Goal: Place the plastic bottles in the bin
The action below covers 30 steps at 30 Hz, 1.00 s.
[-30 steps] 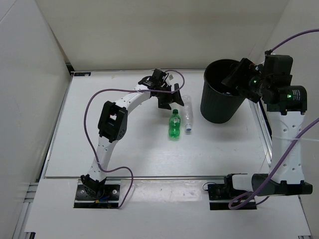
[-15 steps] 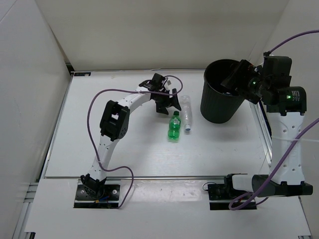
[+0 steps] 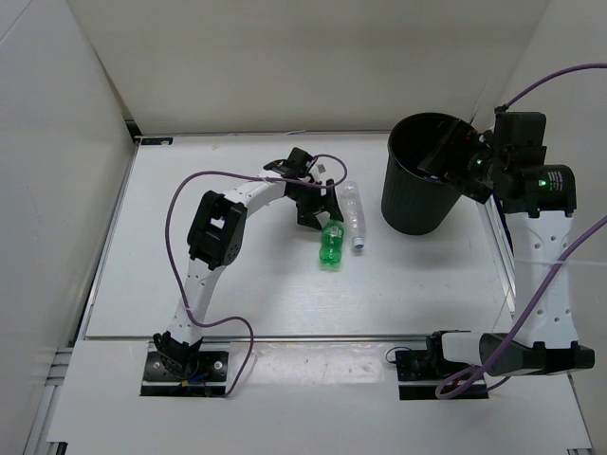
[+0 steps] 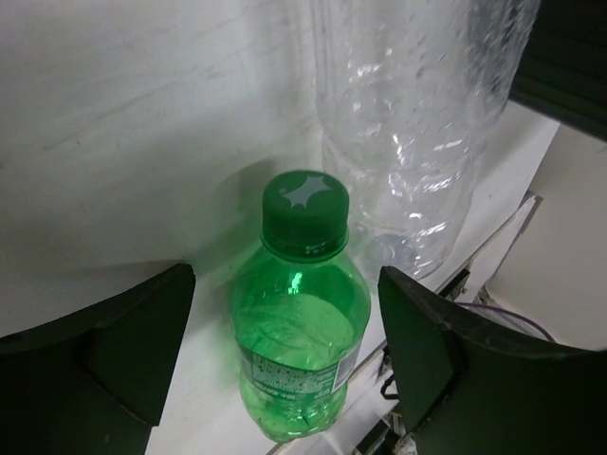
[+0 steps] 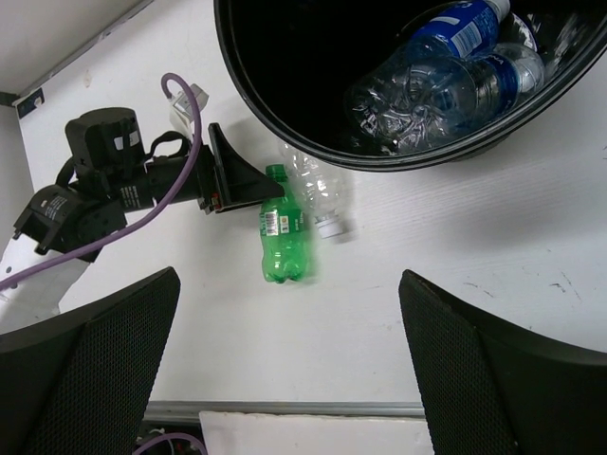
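Now our left jaws gape around the capped end of the small green plastic bottle (image 4: 302, 332) lying on the white counter (image 4: 123, 123); closing off-centre could roll it against the clear ribbed plastic bottle (image 4: 408, 133) alongside.

There are a green bottle (image 3: 331, 244), clear bottle (image 3: 355, 213), blue-labelled bottles (image 5: 455, 33), black bin (image 3: 413, 204).

I get a top-down view from the near edge, left wrist close, right wrist high above, all sharing the green bottle (image 4: 302, 322).
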Each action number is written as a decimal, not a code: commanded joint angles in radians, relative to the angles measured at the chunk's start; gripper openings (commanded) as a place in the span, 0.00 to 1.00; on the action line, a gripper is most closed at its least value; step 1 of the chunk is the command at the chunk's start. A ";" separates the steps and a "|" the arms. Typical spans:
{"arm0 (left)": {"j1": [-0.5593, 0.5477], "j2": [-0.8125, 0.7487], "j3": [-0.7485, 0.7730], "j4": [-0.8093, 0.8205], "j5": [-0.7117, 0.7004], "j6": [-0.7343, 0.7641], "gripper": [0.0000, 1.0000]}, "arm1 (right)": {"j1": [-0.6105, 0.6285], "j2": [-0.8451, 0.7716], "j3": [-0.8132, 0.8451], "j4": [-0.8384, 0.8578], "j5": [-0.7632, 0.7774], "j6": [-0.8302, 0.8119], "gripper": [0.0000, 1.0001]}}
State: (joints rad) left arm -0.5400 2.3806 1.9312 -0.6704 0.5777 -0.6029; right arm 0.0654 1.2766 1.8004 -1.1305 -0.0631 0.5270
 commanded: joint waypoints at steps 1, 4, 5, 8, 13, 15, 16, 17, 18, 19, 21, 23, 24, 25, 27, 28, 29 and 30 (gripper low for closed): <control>-0.017 -0.067 -0.037 -0.015 0.028 0.009 0.88 | -0.004 -0.016 -0.013 0.012 -0.003 -0.012 1.00; -0.017 -0.067 -0.037 -0.015 0.028 0.009 0.81 | -0.004 -0.025 -0.022 0.012 -0.003 -0.012 1.00; -0.017 -0.067 -0.037 -0.015 0.028 0.000 0.77 | -0.004 -0.025 -0.022 0.012 -0.003 -0.012 1.00; -0.017 -0.058 -0.037 -0.015 0.028 0.000 0.64 | -0.004 -0.025 -0.022 0.012 0.006 -0.012 1.00; -0.017 -0.078 -0.046 -0.015 0.028 -0.009 0.47 | -0.004 -0.034 -0.032 0.012 0.016 -0.012 1.00; -0.017 -0.078 -0.046 -0.015 0.028 -0.009 0.42 | -0.004 -0.034 -0.041 0.012 0.016 -0.012 1.00; -0.017 -0.090 -0.046 -0.015 0.028 -0.009 0.35 | -0.004 -0.034 -0.041 0.012 0.016 -0.012 1.00; -0.017 -0.099 -0.046 -0.015 0.028 -0.009 0.30 | -0.004 -0.043 -0.052 0.012 0.016 -0.012 1.00; -0.017 -0.100 -0.046 -0.015 0.028 -0.009 0.25 | -0.004 -0.043 -0.052 0.012 0.016 -0.012 1.00; -0.008 -0.113 -0.046 -0.015 0.019 -0.009 0.18 | -0.004 -0.043 -0.052 0.012 0.025 -0.012 1.00; -0.008 -0.136 -0.046 -0.015 0.008 -0.009 0.10 | -0.004 -0.043 -0.061 0.012 0.025 -0.012 1.00; 0.005 -0.162 -0.015 -0.015 -0.016 -0.009 0.10 | -0.004 -0.052 -0.061 0.012 0.025 -0.012 1.00; 0.018 -0.162 -0.002 -0.015 -0.016 -0.009 0.10 | -0.004 -0.052 -0.061 0.012 0.025 -0.012 1.00; 0.031 -0.176 0.014 -0.033 -0.031 -0.009 0.10 | -0.004 -0.052 -0.061 0.012 0.034 -0.012 1.00; 0.043 -0.176 0.089 -0.060 -0.044 -0.018 0.10 | -0.004 -0.052 -0.061 0.012 0.034 -0.012 1.00; 0.055 -0.176 0.119 -0.073 -0.056 -0.018 0.10 | -0.004 -0.062 -0.052 0.012 0.034 -0.012 1.00; 0.055 -0.176 0.176 -0.084 -0.056 -0.027 0.10 | -0.004 -0.062 -0.052 0.012 0.034 -0.012 1.00; 0.066 -0.185 0.202 -0.098 -0.065 -0.028 0.10 | -0.013 -0.062 -0.052 0.012 0.034 -0.012 1.00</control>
State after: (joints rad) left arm -0.5049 2.3226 2.0193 -0.7460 0.5385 -0.6250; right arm 0.0647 1.2442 1.7424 -1.1282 -0.0418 0.5270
